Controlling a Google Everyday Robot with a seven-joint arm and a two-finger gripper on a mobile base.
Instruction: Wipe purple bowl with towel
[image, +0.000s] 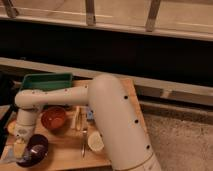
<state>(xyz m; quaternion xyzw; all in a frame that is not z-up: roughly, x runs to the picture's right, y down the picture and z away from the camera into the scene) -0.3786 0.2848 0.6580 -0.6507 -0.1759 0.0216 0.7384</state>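
Observation:
The purple bowl (36, 148) sits at the front left corner of the wooden table (62, 150). My gripper (20, 140) points down at the bowl's left rim, at the end of the white arm (50, 96). It is shut on a grey towel (19, 150), which hangs against the bowl's left edge and partly hides it.
A red bowl (53, 119) stands just behind and to the right of the purple one. A green tray (47, 80) is at the back. A white cup (95, 142), a utensil (83, 142) and a blue item (89, 115) lie to the right. An orange fruit (10, 127) sits at the left edge.

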